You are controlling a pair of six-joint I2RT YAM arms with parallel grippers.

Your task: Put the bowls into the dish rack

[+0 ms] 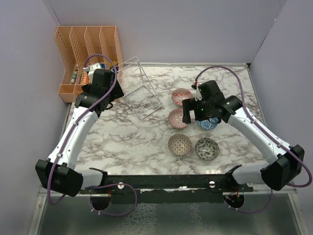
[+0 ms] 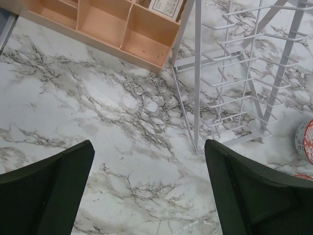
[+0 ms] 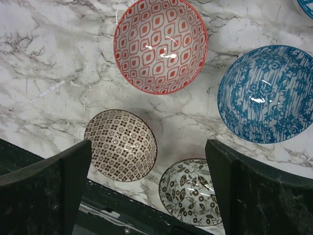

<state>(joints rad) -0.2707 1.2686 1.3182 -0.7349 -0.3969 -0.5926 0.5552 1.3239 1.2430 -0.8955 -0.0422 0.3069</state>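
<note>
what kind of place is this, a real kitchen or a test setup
Likely a robot test cell, not a kitchen: plain walls box in a marble-look table, with six bowls and a wire dish rack set out as props.

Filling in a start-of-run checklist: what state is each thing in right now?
dish rack: empty, no bowl in it.
far red bowl: upright, not racked.
near red bowl: upright, not racked.
blue bowls: upright, not racked.
brown bowl: upright, not racked.
grey-green bowl: upright, not racked.
left gripper: open, empty, beside the rack.
right gripper: open, empty, above the bowls.
peach organiser: standing, small items inside.
</note>
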